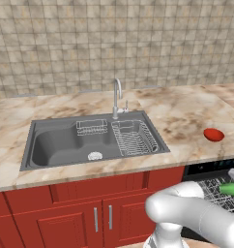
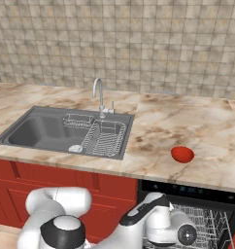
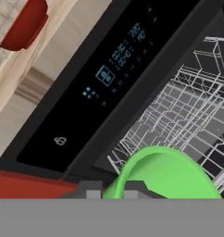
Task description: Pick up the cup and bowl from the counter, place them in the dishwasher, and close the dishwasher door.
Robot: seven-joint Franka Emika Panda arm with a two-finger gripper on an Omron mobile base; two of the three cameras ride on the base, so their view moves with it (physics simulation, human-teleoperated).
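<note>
My gripper (image 3: pixel 113 190) is shut on the rim of the bright green cup (image 3: pixel 164 173). It holds the cup over the white wire rack (image 3: pixel 188 111) of the open dishwasher (image 2: pixel 187 190). The left base view shows the cup (image 1: pixel 230 189) at the far right edge, below the gripper (image 1: pixel 233 180) and above the rack. The glossy red bowl (image 1: pixel 213 134) (image 2: pixel 182 154) (image 3: pixel 23 25) sits upright on the marble counter (image 1: pixel 186 111) (image 2: pixel 197 121), just above the dishwasher's lit control strip (image 3: pixel 109 78). The dishwasher door is out of view.
A grey sink (image 1: pixel 65 143) (image 2: pixel 46 129) with a dish rack and a chrome faucet (image 1: pixel 117 97) (image 2: pixel 98 95) lies left of the bowl. Red cabinets (image 1: pixel 95 213) with silver handles stand under the sink. My white arm (image 2: pixel 153 226) crosses in front of the dishwasher opening.
</note>
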